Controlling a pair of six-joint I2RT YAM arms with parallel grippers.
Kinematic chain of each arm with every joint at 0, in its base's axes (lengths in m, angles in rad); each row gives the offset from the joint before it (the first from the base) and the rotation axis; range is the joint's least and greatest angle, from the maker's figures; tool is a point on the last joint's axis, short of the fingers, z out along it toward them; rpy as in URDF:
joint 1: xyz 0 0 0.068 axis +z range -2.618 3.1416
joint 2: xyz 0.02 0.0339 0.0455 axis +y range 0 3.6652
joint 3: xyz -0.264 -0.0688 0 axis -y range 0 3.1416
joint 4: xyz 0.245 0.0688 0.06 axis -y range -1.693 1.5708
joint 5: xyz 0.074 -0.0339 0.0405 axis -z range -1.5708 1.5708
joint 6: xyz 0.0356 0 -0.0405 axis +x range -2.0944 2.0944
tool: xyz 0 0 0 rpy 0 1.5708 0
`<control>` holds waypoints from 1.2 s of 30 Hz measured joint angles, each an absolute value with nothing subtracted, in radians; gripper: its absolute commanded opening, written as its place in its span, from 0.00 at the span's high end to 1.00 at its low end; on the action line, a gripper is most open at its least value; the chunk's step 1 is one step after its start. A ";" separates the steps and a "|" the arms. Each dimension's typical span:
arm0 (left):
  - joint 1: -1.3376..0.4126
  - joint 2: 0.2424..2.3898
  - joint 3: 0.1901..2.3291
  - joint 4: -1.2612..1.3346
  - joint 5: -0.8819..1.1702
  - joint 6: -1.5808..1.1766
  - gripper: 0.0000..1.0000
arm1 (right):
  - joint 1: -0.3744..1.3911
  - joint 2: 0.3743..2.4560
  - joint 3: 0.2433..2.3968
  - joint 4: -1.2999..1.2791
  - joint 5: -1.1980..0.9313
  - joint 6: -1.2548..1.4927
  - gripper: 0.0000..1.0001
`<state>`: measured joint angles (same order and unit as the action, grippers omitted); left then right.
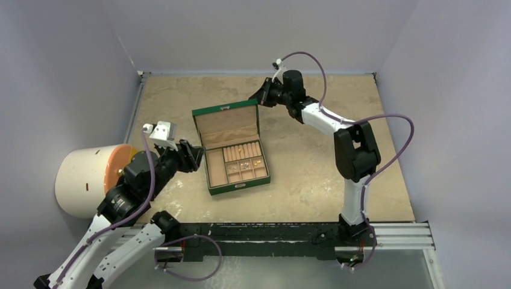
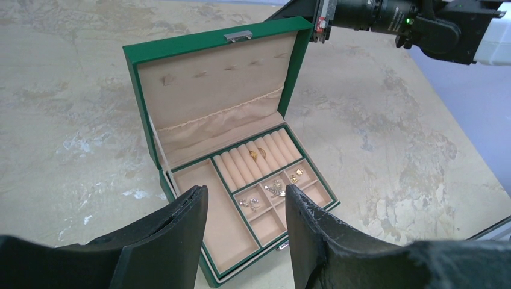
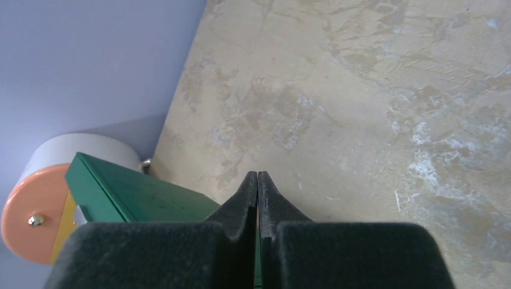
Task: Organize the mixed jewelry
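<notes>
The green box (image 1: 212, 114) stands open mid-table, its lid upright. The mixed jewelry (image 1: 244, 164) lies in its tan compartments: gold rings (image 2: 257, 153) on the ring rolls, silver pieces (image 2: 275, 188) and gold earrings (image 2: 296, 176) in small cells. My left gripper (image 1: 196, 156) hovers at the box's left side, open and empty; in the left wrist view the left gripper (image 2: 246, 195) frames the box's near compartments. My right gripper (image 1: 256, 96) is shut on nothing at the lid's far right corner. From the right wrist, the right gripper (image 3: 258, 176) sits just above the green lid (image 3: 138, 195).
A white cylinder with an orange face (image 1: 90, 177) lies at the left edge, beside my left arm. Lilac walls (image 1: 253, 30) close the back and sides. A black and metal rail (image 1: 289, 235) runs along the near edge.
</notes>
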<state>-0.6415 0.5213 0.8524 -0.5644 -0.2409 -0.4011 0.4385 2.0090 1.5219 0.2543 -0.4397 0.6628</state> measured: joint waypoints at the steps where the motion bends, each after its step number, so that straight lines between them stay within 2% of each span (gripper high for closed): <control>1: -0.641 0.516 0.852 -0.564 -0.241 -0.401 0.51 | 0.439 2.003 1.510 0.271 -0.447 0.667 1.00; 11: -0.641 0.485 0.855 -0.567 -0.239 -0.410 0.51 | 0.436 1.855 1.268 0.412 -0.492 0.698 1.00; 20: -0.641 0.532 0.953 -0.609 -0.220 -0.432 0.50 | 0.452 1.758 1.095 0.516 -0.546 0.724 1.00; 28: -0.641 0.576 0.980 -0.624 -0.178 -0.472 0.50 | 0.484 1.659 0.967 0.529 -0.542 0.725 1.00; 36: -0.640 0.598 0.968 -0.623 -0.120 -0.517 0.50 | 0.517 1.471 0.889 0.462 -0.481 0.671 1.00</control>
<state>-0.6403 0.5980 0.9680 -0.6228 -0.1200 -0.5171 0.5167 1.4712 0.8890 0.4618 -0.4812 0.6712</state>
